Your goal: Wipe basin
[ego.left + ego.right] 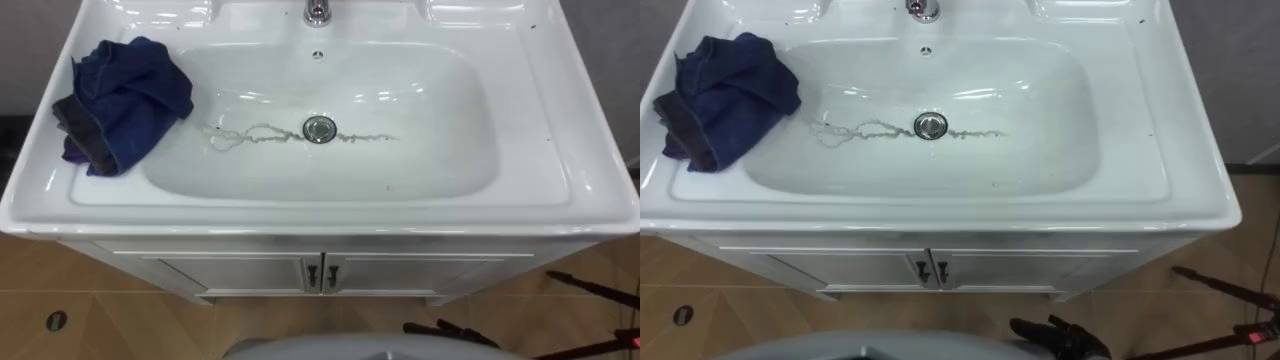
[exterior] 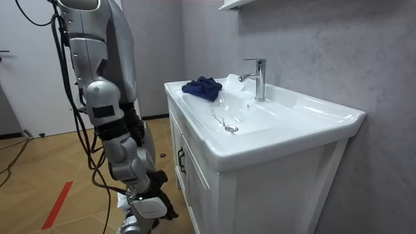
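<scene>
In the left eye view, you are seeing the blue cloth lying bunched on the left rim of the basin. A grey streak is running across the drain.

In the room view, your robot is standing beside the cabinet. Its right hand is hanging low, and you cannot tell how it is set.

In the right eye view, that hand is showing below the cabinet doors.

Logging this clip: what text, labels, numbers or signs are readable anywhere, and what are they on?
None can be read.
Basin, tap, blue cloth, cabinet doors: no lettering shows on any of them.
Small round disc on the floor: whatever marks it carries are too small to read.
</scene>
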You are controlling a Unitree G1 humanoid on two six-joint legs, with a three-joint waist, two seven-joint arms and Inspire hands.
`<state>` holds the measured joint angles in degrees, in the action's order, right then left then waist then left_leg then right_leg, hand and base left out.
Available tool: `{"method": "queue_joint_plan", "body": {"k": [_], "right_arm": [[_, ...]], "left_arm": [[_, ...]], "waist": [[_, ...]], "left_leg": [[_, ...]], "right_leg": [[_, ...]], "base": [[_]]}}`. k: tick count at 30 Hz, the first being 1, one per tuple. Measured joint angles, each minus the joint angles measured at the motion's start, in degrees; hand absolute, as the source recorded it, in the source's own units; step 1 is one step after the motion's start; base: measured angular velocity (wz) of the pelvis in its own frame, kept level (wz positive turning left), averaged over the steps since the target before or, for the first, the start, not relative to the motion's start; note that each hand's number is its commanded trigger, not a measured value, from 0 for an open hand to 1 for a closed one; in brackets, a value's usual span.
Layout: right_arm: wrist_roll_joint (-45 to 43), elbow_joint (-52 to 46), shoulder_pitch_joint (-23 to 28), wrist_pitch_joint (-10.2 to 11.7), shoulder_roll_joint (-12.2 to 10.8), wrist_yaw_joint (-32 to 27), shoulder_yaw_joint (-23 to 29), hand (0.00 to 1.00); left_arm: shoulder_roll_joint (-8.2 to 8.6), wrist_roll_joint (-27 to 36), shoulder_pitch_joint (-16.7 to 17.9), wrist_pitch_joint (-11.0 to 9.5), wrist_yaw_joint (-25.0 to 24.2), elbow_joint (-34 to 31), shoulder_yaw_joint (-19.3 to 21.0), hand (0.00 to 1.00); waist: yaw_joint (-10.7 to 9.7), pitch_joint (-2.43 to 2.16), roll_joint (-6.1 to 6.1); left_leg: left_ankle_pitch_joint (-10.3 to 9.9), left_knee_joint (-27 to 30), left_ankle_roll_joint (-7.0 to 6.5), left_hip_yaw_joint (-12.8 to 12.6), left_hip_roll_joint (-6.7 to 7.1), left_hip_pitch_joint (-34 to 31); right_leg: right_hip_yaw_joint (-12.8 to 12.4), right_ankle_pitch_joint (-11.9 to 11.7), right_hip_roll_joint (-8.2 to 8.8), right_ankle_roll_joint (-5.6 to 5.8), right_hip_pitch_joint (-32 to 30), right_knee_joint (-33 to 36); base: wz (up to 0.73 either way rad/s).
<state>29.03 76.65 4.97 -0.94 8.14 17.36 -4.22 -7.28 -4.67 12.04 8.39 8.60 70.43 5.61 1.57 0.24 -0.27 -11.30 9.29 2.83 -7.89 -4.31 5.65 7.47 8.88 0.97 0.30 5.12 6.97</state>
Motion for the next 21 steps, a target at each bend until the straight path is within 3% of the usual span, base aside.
{"method": "queue_joint_plan", "body": {"k": [16,21], "right_arm": [[0.0,-0.29,0.07,-0.46,0.13,0.09,-0.04,0.0],[0.14,0.11,0.04,-0.93,0.14,0.21,-0.02,0.0]], "left_arm": [[0.14,0.77,-0.01,-0.41,2.65,0.37,1.02,0.0],[0.16,1.92,0.05,-1.01,5.6,0.42,2.14,0.0]], "waist": [[0.12,0.15,0.01],[0.16,0.19,-0.03]], "left_leg": [[-0.04,-0.03,0.02,0.08,0.02,0.92],[-0.15,-0.04,0.02,0.48,0.04,1.22]], "right_leg": [[0.55,0.06,0.04,0.01,1.07,-0.12],[0.7,0.07,0.03,0.04,1.79,-0.23]], "base": [[0.0],[0.04]]}}
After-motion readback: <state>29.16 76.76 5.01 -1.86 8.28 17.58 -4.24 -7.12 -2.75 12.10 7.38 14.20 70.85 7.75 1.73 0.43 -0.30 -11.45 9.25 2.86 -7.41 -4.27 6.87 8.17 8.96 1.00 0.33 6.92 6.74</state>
